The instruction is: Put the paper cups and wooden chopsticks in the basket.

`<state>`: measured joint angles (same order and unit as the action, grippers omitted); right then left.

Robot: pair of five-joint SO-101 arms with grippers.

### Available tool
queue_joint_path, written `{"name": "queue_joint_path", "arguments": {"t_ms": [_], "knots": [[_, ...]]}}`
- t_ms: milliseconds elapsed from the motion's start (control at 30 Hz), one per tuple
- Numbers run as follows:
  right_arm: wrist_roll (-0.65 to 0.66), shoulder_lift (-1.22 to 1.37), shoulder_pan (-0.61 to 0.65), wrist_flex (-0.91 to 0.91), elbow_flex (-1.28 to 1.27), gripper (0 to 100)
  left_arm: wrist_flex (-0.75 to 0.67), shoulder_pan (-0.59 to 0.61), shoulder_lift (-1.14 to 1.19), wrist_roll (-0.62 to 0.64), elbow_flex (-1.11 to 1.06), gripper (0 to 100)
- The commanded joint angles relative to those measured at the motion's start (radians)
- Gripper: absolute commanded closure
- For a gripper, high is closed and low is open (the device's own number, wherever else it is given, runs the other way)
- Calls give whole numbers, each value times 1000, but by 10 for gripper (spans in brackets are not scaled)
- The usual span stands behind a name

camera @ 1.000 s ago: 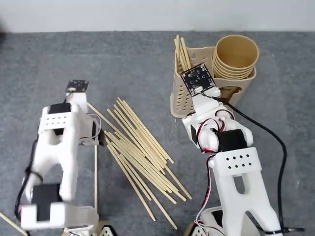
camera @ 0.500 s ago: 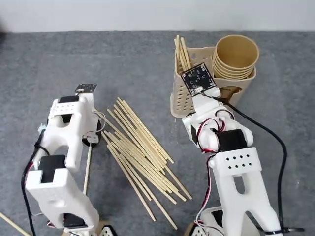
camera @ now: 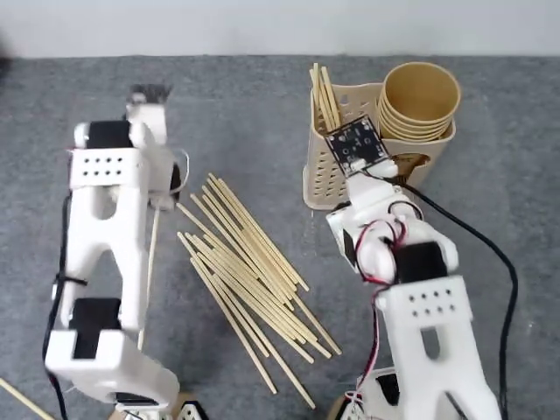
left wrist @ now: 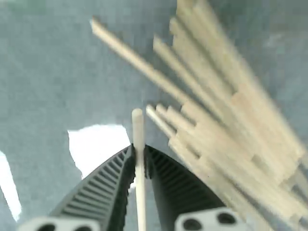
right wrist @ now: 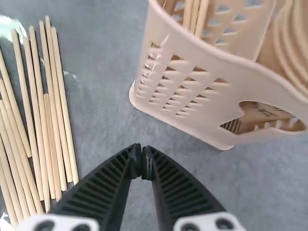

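Note:
A pile of wooden chopsticks lies on the grey mat between the two arms. My left gripper is shut on a single chopstick, held at the pile's left edge; the stick hangs down along the left arm. The beige basket stands at the back right with several chopsticks upright in one compartment and stacked paper cups in the other. My right gripper is shut and empty, hovering just in front of the basket.
A stray chopstick lies at the front left corner. Grey mat stretches free at the back left and far right. The right arm's black cable trails beside the basket.
The left arm has swung toward the back of the table, carrying the gripped chopstick with it. The right arm has shifted slightly.

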<state>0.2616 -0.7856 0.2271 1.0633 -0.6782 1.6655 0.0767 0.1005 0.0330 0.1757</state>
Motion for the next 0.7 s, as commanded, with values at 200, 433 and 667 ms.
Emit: {"name": "queue_joint_path", "arguments": {"t_ms": [200, 433, 667], "knots": [[-6, -268, -15, 81, 28, 981, -129, -71, -97, 235, 340, 988], [-11, -344, -15, 81, -14, 981, -313, -227, -98, 290, 429, 986], [-221, -412, -188, -30, -15, 981, -586, -262, -97, 373, 515, 985]]}}
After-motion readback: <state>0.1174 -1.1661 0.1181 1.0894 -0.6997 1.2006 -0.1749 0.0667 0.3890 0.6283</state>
